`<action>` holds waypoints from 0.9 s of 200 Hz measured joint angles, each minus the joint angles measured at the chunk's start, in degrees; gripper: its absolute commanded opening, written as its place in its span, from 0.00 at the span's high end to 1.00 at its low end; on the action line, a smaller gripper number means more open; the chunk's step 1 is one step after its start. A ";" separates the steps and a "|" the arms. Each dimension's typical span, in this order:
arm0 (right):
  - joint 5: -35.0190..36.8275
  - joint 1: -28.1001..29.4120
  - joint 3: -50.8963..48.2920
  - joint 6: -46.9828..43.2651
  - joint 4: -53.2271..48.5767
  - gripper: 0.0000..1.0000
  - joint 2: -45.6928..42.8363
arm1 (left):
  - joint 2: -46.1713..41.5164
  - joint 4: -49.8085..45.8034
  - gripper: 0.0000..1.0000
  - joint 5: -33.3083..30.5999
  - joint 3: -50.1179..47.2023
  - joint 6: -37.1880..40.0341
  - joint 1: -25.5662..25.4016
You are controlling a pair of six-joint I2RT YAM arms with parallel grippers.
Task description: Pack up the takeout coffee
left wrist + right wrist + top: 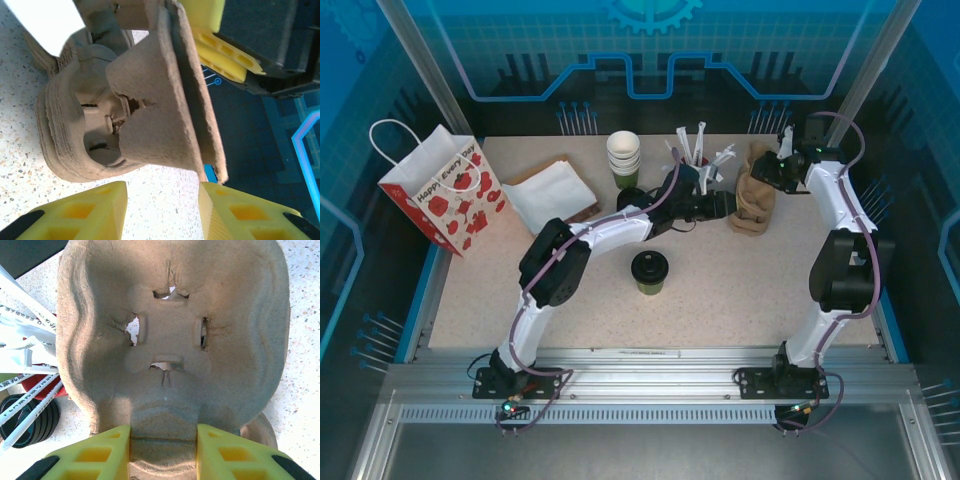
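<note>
Right claw (163, 440): pinches the brown tray (170, 340). Left claw (162, 200): partly open. Takeout coffee (649, 272): likely light, tippy, squashy; best held softly round its middle.

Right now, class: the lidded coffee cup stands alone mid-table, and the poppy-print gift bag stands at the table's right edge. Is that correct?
Not quite. The gift bag stands at the left edge of the table, not the right, as the top external view shows. The lidded coffee cup does stand alone mid-table.
</note>
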 measured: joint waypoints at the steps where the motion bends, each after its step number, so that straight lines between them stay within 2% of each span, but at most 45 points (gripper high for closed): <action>1: 0.00 0.00 0.00 0.00 0.00 0.65 0.00 | 0.04 0.00 0.57 0.00 0.00 -0.04 0.02; 31: 0.00 0.00 0.00 0.00 0.00 0.65 0.02 | 0.66 1.22 0.56 0.68 0.00 -1.62 0.42; 69: 0.00 0.00 0.00 0.00 0.00 0.65 0.02 | 0.92 4.33 0.51 2.54 0.00 -4.24 0.50; 110: 0.00 0.00 0.00 0.00 -0.02 0.65 0.02 | 0.96 6.43 0.52 3.39 0.00 -5.90 0.50; 180: 1.40 0.00 0.20 -0.04 -0.52 0.65 0.02 | 0.92 6.08 0.47 3.39 -1.07 -5.01 0.94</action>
